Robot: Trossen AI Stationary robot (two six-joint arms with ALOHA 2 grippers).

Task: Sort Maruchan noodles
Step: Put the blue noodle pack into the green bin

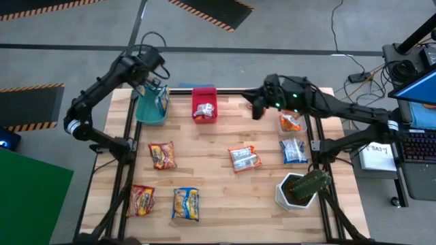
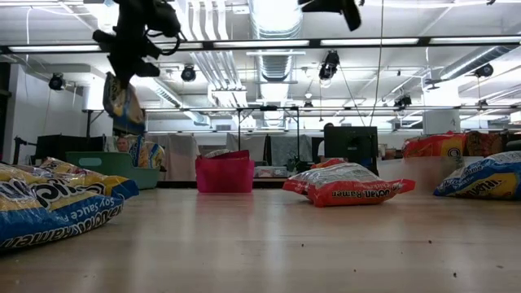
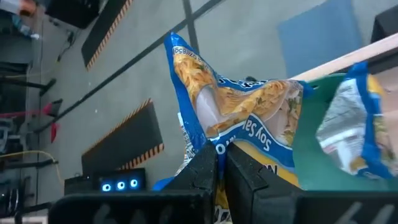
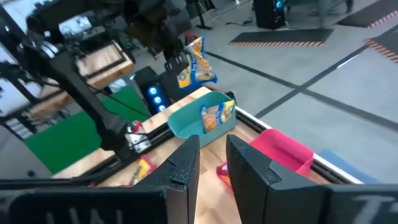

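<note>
Dangling limp above the teal bin (image 1: 150, 109) at far left, the light, crinkly blue-and-yellow packet (image 3: 230, 118) hangs pinched by its edge in the left gripper (image 3: 221, 163), while the right gripper (image 4: 213, 152) hovers parted and empty.

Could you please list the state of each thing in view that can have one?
left tool: shut on yellow-and-blue packet, held above teal bin
right tool: open, empty, raised
teal bin: holds one packet
pink bin: holds a packet
plant pot: upright
</note>
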